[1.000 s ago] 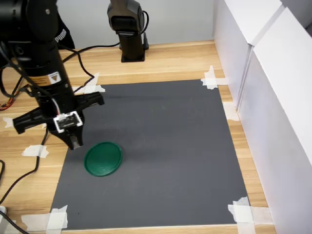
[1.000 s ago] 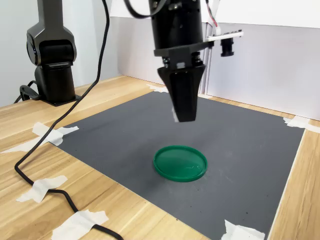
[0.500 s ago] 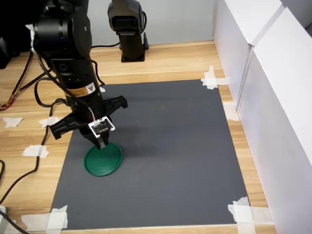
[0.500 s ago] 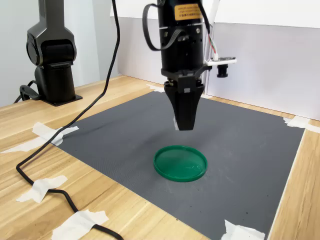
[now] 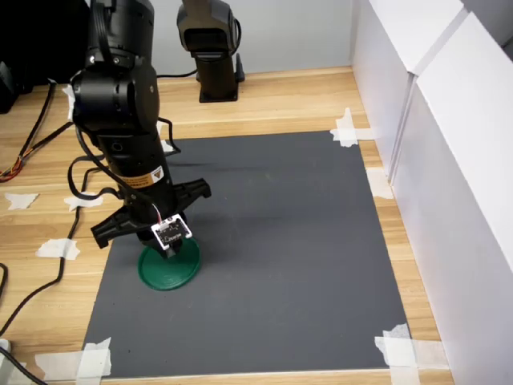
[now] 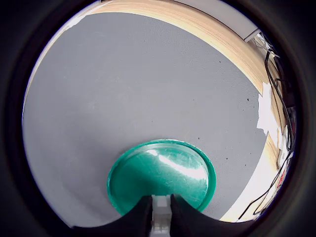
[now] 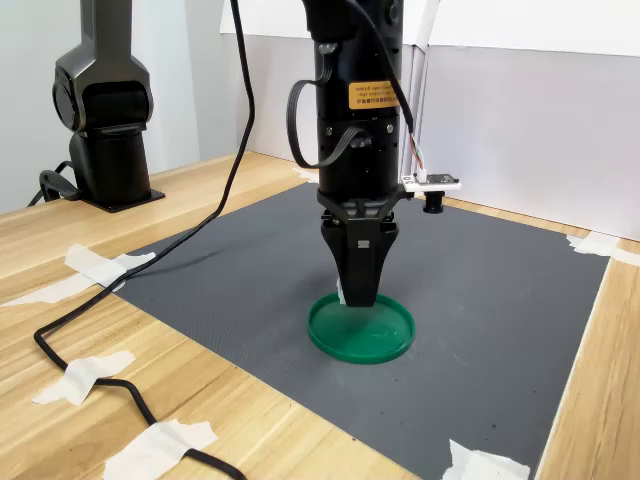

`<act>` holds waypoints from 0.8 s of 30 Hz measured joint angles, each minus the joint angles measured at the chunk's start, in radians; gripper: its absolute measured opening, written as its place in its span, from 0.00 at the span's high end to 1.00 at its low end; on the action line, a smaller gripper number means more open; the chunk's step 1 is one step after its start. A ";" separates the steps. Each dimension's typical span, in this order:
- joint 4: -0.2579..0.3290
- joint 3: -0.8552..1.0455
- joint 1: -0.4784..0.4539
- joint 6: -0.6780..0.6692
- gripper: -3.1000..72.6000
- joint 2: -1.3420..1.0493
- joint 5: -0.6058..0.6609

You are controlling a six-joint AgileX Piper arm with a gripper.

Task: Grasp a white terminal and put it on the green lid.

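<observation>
Right at the fingertips, we see the white terminal (image 6: 160, 213) pinched between the two dark fingers (image 6: 139, 216) of the gripper (image 6: 160, 219) in the wrist view, so the gripper is clenched on it. Only a small blocky white bit of it shows in the narrow gap. In the second exterior view a sliver of white shows at the gripper's tip (image 7: 360, 297), just over the green lid (image 7: 380, 340).

From the lid, we place everything else. The gripper points straight down over the lid, about midway between its left and right sides in the second exterior view; whether the terminal touches the lid's surface we cannot tell. In the first exterior view the gripper (image 5: 170, 251) covers the upper part of the lid (image 5: 164, 273), and the black arm (image 5: 120, 104) rises above it.

The lid lies flat on the dark grey mat (image 5: 272, 241), close to the mat's edge on the first exterior view's left. White tape pieces (image 5: 349, 128) hold the mat's corners to the wooden table (image 5: 280, 92). A second black arm base (image 5: 210, 48) stands on the table well behind the lid. A black cable (image 7: 100, 330) runs over the wood in the second exterior view, to the left of the lid. White panels (image 5: 433, 120) stand far from the lid, past the mat's opposite edge.
</observation>
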 joint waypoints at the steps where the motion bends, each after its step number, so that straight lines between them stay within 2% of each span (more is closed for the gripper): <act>1: -0.005 0.000 0.000 0.000 0.84 0.003 -0.002; 5: -0.022 0.000 0.000 0.001 0.82 0.012 -0.008; 8: -0.022 0.000 0.000 0.001 0.75 0.014 -0.009; 15: -0.018 0.000 0.000 0.001 0.47 0.014 -0.016; 18: -0.017 0.000 0.000 0.001 0.37 0.014 -0.016; 24: -0.003 0.000 0.000 0.001 0.34 -0.042 -0.016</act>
